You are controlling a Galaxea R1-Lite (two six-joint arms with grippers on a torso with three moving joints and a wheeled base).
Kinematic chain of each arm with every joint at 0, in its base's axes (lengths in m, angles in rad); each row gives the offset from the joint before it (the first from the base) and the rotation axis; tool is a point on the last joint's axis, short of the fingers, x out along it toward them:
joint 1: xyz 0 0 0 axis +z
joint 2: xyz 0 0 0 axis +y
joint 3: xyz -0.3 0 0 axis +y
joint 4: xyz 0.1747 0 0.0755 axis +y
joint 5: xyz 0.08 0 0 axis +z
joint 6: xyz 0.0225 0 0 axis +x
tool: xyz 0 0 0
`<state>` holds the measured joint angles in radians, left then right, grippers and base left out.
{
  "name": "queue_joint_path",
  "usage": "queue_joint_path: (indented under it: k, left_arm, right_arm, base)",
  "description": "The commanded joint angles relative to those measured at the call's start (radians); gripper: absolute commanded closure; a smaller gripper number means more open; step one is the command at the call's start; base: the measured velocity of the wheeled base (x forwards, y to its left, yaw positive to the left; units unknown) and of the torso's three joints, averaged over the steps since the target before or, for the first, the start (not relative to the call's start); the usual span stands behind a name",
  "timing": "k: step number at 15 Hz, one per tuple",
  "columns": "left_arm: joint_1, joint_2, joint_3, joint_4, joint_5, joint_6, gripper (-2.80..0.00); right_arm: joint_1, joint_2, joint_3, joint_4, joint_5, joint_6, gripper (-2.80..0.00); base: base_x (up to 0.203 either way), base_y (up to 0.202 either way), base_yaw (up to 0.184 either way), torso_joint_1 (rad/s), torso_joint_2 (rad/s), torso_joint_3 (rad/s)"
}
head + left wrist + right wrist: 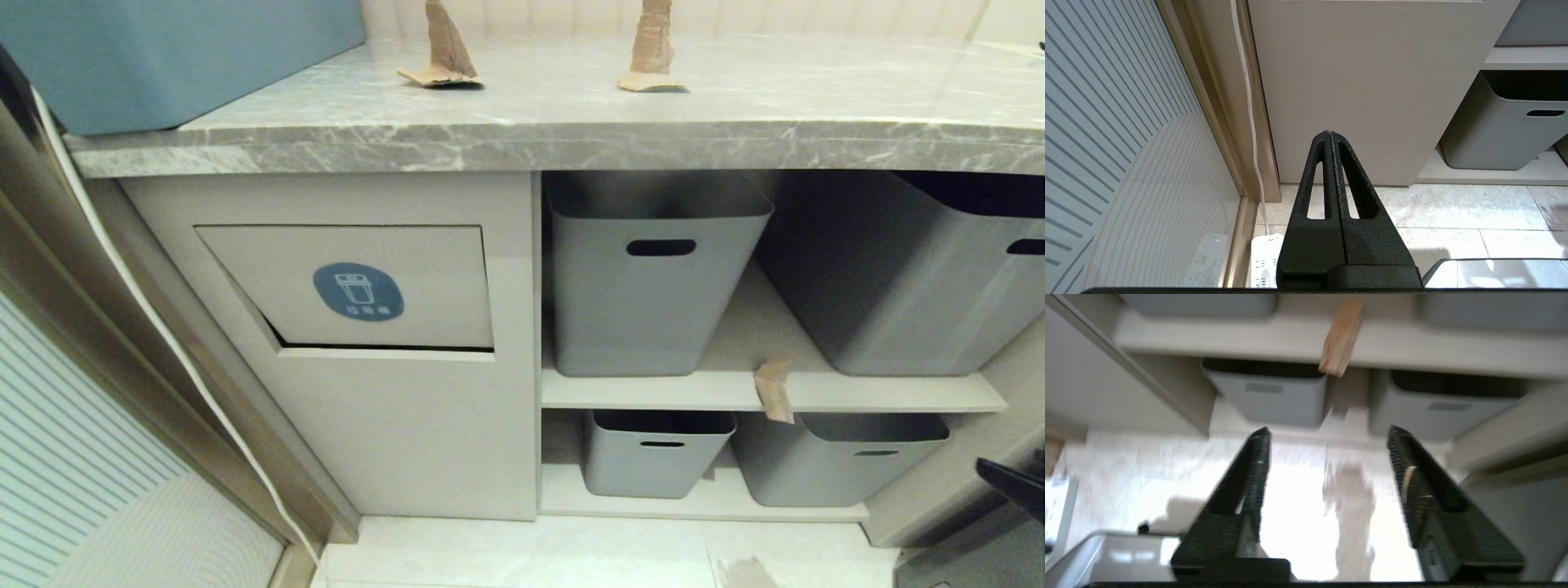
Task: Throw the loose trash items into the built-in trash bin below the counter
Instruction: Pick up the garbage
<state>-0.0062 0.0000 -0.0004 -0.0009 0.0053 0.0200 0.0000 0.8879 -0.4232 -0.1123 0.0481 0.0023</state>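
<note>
Two tan cardboard scraps (441, 57) (651, 53) stand on the grey marble counter (571, 131). A third scrap (773, 388) hangs over the front edge of the middle shelf; it also shows in the right wrist view (1341, 337). The built-in trash bin flap (359, 286) with its blue oval sticker sits under the counter at the left, tilted slightly ajar. My right gripper (1329, 430) is open and empty, low over the floor, facing the lower shelf below that scrap. My left gripper (1329, 132) is shut and empty, low before the beige cabinet front (1363, 81).
Grey tubs fill the shelves: two above (653, 269) (906, 269) and two below (657, 461) (837, 465). A blue box (180, 57) sits on the counter's left end. A white cable (163, 327) runs down to a power strip (1263, 261) beside a striped panel (73, 457).
</note>
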Motion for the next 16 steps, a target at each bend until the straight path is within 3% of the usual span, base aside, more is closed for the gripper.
queue_joint_path:
  k: [1, 7, 10, 16]
  left_arm:
    - [0.000, 0.000, 0.000, -0.001, 0.001, 0.000, 0.00]
    - [0.000, 0.000, 0.000, -0.001, 0.001, 0.000, 0.00]
    - [0.000, 0.000, 0.000, -0.001, -0.001, 0.000, 0.00]
    - [0.000, 0.000, -0.001, -0.001, 0.001, 0.000, 0.00]
  right_arm:
    - [0.000, 0.290, -0.009, -0.060, 0.015, 0.007, -2.80]
    - [0.001, 0.712, 0.038, -0.457, 0.091, 0.039, -2.80]
    - [-0.016, 0.919, -0.014, -0.685, 0.096, 0.074, -2.80]
    - [-0.053, 1.165, -0.305, -0.772, 0.094, 0.090, -2.80]
  base:
    - [0.000, 0.000, 0.000, 0.000, 0.00, 0.000]
    - [0.000, 0.000, 0.000, 0.000, 0.00, 0.000]
    - [0.000, 0.000, 0.000, 0.000, 0.00, 0.000]
    - [0.000, 0.000, 0.000, 0.000, 0.00, 0.000]
